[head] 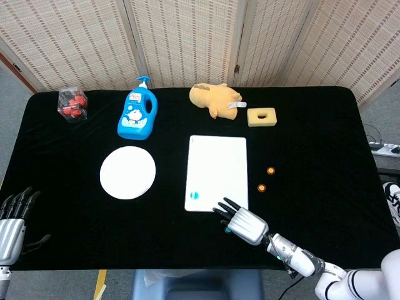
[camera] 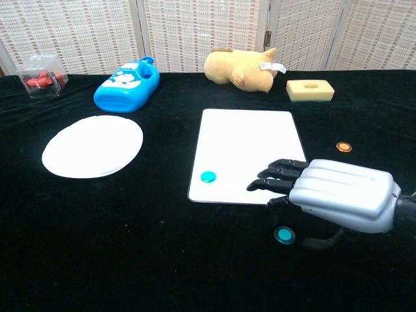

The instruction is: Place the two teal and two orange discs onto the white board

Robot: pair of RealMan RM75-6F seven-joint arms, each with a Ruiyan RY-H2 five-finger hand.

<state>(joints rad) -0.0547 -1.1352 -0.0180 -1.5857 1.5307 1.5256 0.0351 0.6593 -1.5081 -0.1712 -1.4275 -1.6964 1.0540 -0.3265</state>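
Woven screens stand behind a black-covered counter (head: 312,137) that carries everything. On the white board (head: 217,164) lies one teal disc (camera: 208,176), near its front left corner, so one of the four pieces looks done. The second teal disc (camera: 283,235) sits on the black cloth just off the board's front edge, right under the right hand (camera: 341,198). That hand hovers with its fingers (camera: 273,179) stretched out and a little apart, holding nothing. Both orange discs (head: 266,179) lie on the cloth to the right of the board, apart from it. Three pieces remain, and the teal one under the hand seems the likely next pick. The left hand (head: 11,219) hovers at the counter's near left corner, fingers extended and empty. The blue bottle (head: 137,114) shows a cartoon figure on its label; its writing is too small to read.
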